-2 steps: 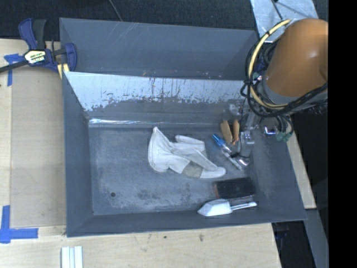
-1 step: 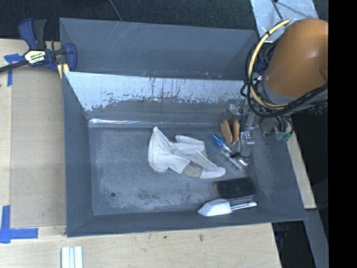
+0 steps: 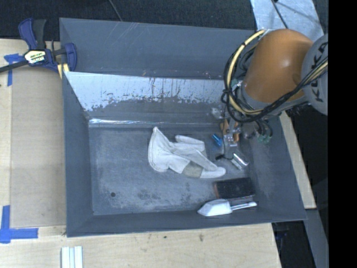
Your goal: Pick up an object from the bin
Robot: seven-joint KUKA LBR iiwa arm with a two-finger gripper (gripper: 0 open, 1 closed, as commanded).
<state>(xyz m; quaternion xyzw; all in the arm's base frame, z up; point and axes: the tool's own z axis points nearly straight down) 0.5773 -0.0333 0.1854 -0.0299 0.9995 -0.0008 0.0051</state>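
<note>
camera view | gripper [image 3: 228, 141] hung low by the right edge of the bin [image 3: 78, 149] floor, open or closed could not be told | small blue thing [image 3: 217, 140] just beside it, silver piece [image 3: 239, 161] near | white cloth [image 3: 177, 154] at floor's middle | black block [image 3: 235, 187] and white scoop-like tool [image 3: 222, 207] in near right corner

I see a smooth, rounded orange cover [image 3: 279, 66]; black and yellow cables [image 3: 237, 85] loop its nine-to-six-o'clock side; a pale arm link [image 3: 319, 52] at three o'clock carries dark lettering; the gripper [image 3: 228, 141], at seven o'clock, is small and metallic.
</note>
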